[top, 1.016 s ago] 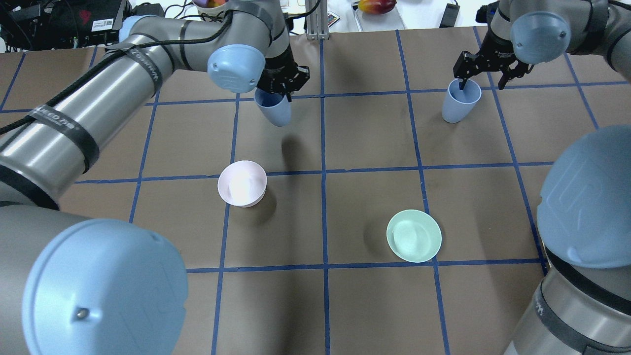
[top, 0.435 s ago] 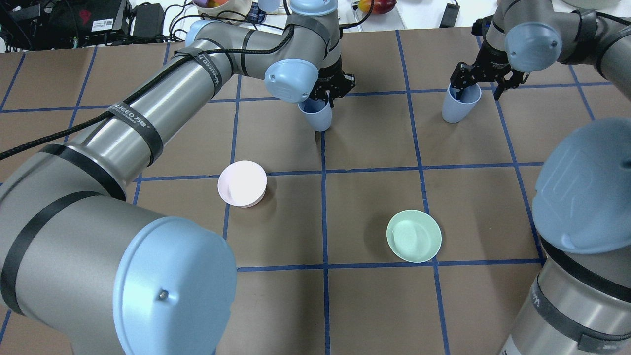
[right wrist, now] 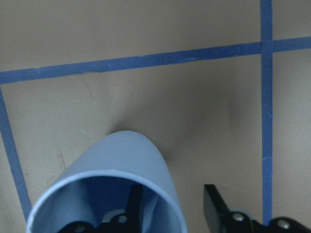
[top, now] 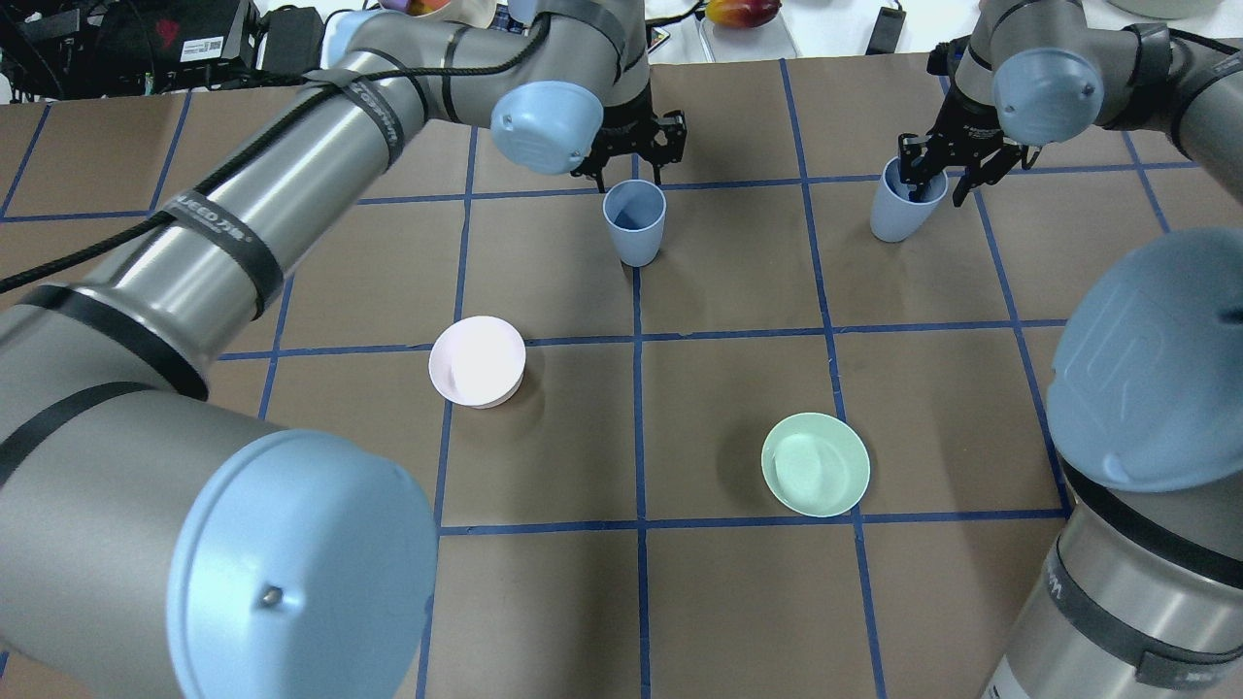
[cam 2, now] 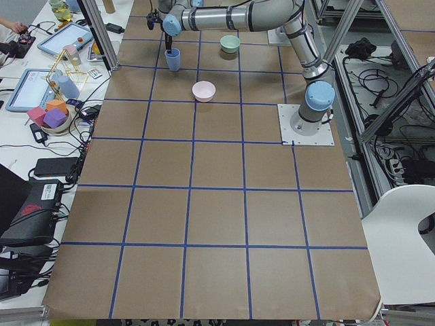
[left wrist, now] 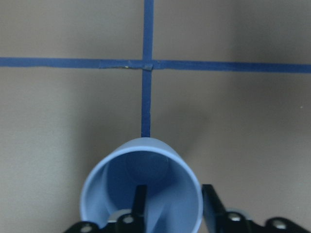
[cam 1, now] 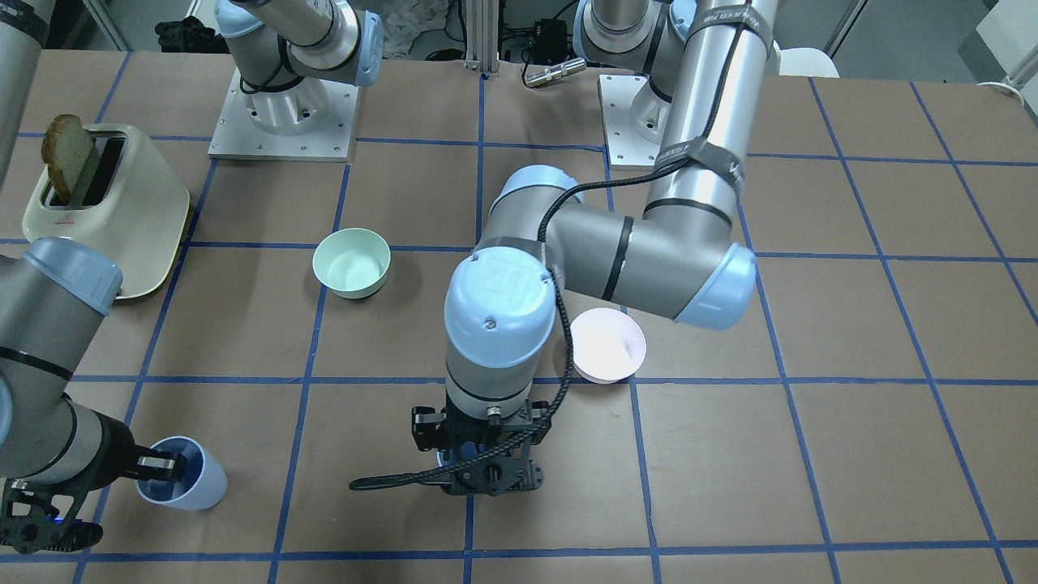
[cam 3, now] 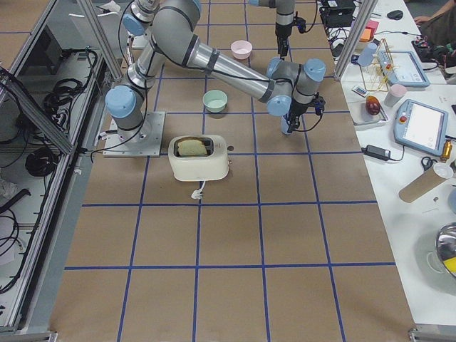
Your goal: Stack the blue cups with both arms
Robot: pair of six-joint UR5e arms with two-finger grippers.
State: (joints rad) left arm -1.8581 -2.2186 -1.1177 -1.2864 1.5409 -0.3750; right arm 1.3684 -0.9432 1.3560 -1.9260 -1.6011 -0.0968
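Standing upright on the table [top: 738, 282], the left cup [top: 634, 228] rests on the central tape line, just robot-side of a tape crossing in the far row of squares. The left gripper [top: 632, 171] hangs over the far side of this cup's rim.

Left gripper state:
- Jaws spread.
- In the wrist view, one finger [left wrist: 139, 204] lies over the cup's mouth, clear of the wall.
- The other finger [left wrist: 211, 206] lies just outside the rim.
- Nothing is held.

The right cup [top: 891, 218] stands on its base in the same far row, well apart from the left cup and to its right in the overhead view. The two cups are not stacked. The right gripper [top: 936, 181] is at this cup's rim.

Right gripper state:
- Jaws spread, straddling the cup wall.
- One finger [right wrist: 132, 206] reaches inside the cup.
- The other finger [right wrist: 216, 206] is outside it.
- The wrist view shows a gap between each finger and the wall, so the cup is not clamped.

Other items:
- A pink bowl [top: 477, 361] sits nearer the robot, left of the central line.
- A green bowl [top: 815, 464] sits nearer still, right of that line.
- A toaster [cam 1: 122, 211] with a bread slice [cam 1: 69, 154] in it stands on the right arm's side of the table.
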